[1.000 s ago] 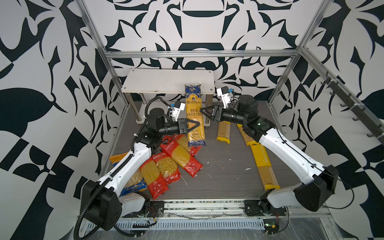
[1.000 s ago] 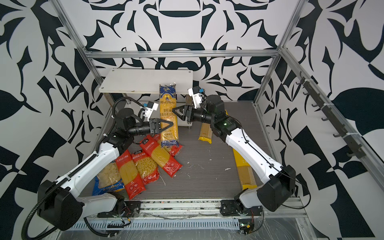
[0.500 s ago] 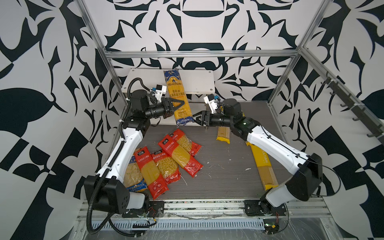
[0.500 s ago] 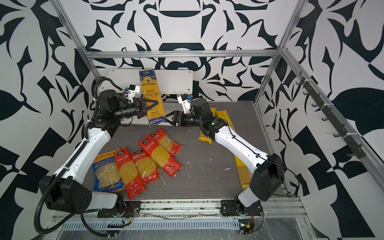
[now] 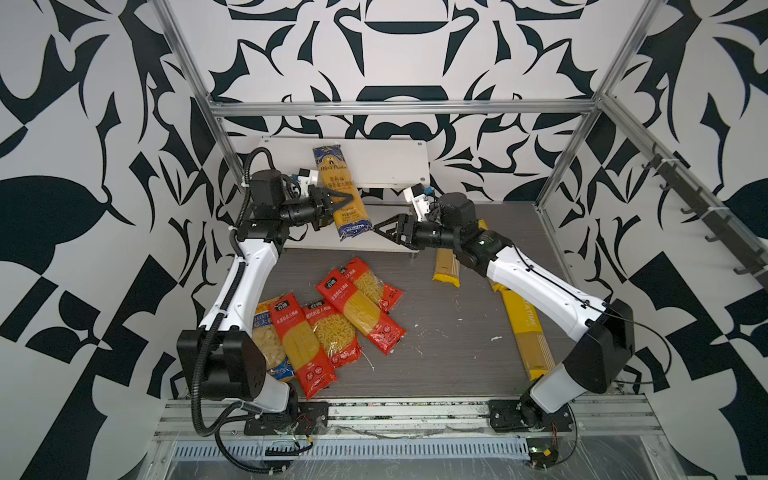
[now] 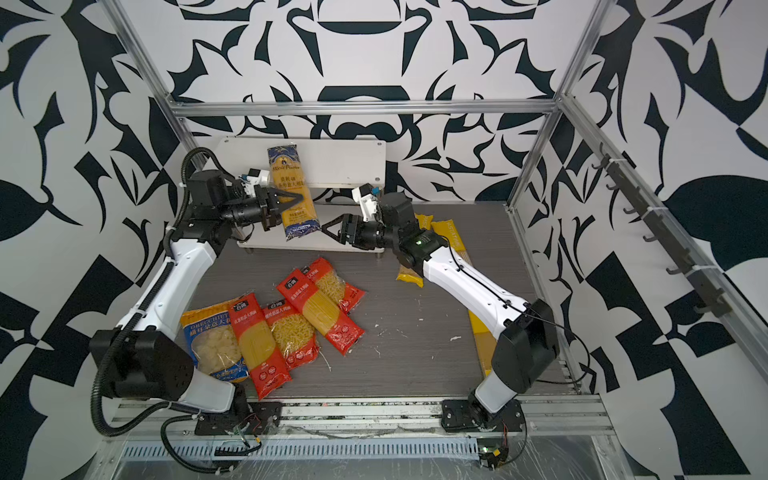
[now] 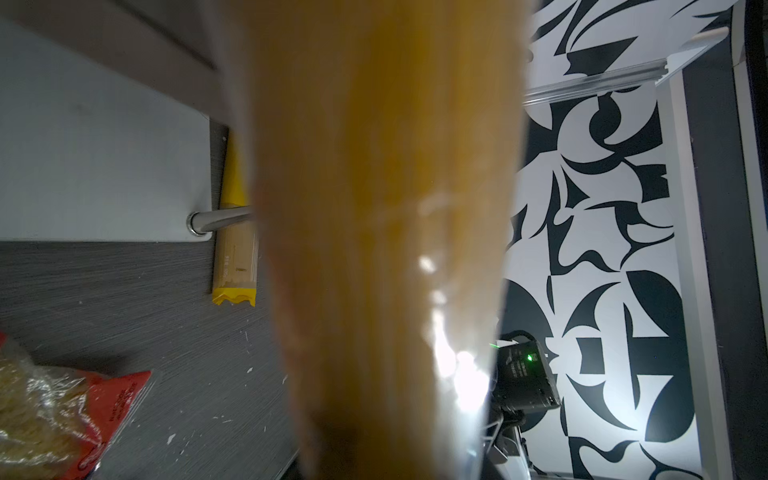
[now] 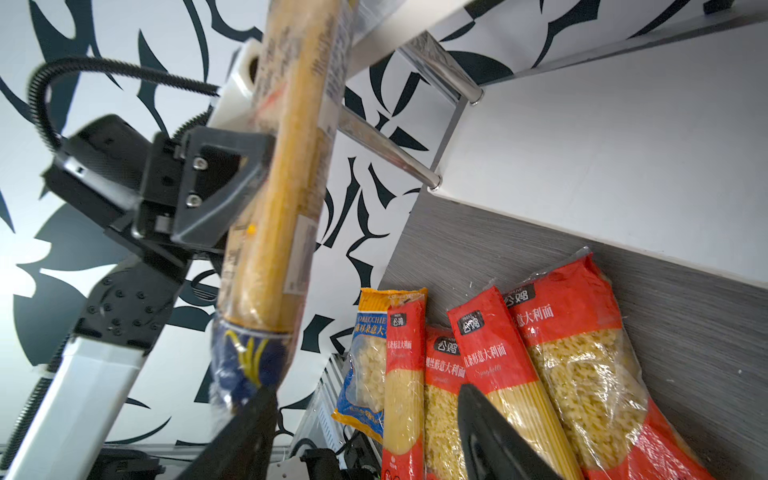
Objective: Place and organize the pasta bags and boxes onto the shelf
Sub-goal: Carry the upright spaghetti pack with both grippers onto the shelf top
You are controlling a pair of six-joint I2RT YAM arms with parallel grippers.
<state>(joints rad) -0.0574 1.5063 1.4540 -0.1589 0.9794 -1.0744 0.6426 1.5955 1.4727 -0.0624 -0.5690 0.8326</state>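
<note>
Dark-blue packet (image 5: 332,166) of spaghetti is up in the air at the front of the shelf (image 5: 395,166), pinched across its width by the left hand (image 5: 340,199). That hand is closed to the thickness of the bag and grips it below the middle. From where I stand this is the carrying step: the bag is lifted clear of the worktop (image 5: 449,332) and brought to the shelf, but not yet laid on it.

The right hand (image 5: 384,227) is spread wide with nothing in it. Its tips sit just beside the bag's lower end; I can't tell whether one of them brushes the plastic.

The dark-blue packet stands steeply, leaning. Its long axis runs from the dark printed top, which shows against the upper board, down to the blue-banded bottom hanging in front of the lower board and pointing toward the worktop's front. Whether the top end touches the upper board I can't make out.

Next, I'd say, the bag has to be tipped flat and turned along a board before the left hand lets go. The free hand could steady the loose end, since a long bag held off-centre will likely droop and swing.

Left lying on the worktop are the red packets (image 5: 357,320), the blue-orange packet (image 5: 266,332) and the yellow packets (image 5: 523,328).
</note>
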